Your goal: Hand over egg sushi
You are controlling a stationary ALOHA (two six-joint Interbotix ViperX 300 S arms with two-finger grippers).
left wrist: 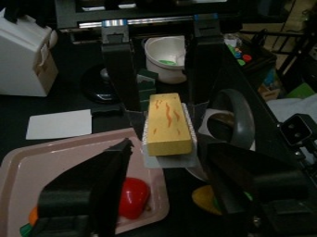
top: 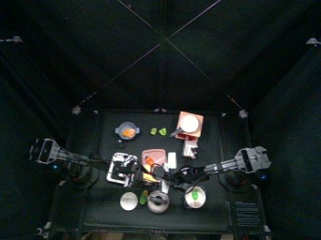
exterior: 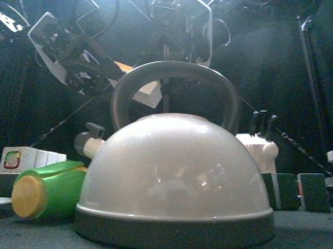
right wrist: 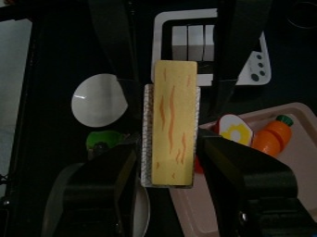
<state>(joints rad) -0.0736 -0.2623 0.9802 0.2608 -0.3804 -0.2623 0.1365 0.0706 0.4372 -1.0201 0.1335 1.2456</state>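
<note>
The egg sushi [left wrist: 170, 125], a yellow block with orange streaks on a white base, hangs in the air above the table between both grippers. My right gripper [right wrist: 173, 159] is shut on it, and the block [right wrist: 175, 120] fills the gap between its jaws. In the left wrist view the right gripper's fingers [left wrist: 118, 76] clasp the block's far end. My left gripper [left wrist: 168, 165] is open, with its jaws standing either side of the near end and small gaps showing. In the top view the two grippers meet at the table's front middle, left gripper [top: 142, 170] facing right gripper [top: 183, 172].
Under the sushi lies a pink tray [left wrist: 50, 162] with a red piece [left wrist: 133, 194], an egg slice [right wrist: 233, 130] and a carrot [right wrist: 275, 137]. A white bowl [left wrist: 168, 51] stands beyond. A large kettle [exterior: 176, 170] and a toy corn cob in a green husk [exterior: 46, 190] sit at the front edge.
</note>
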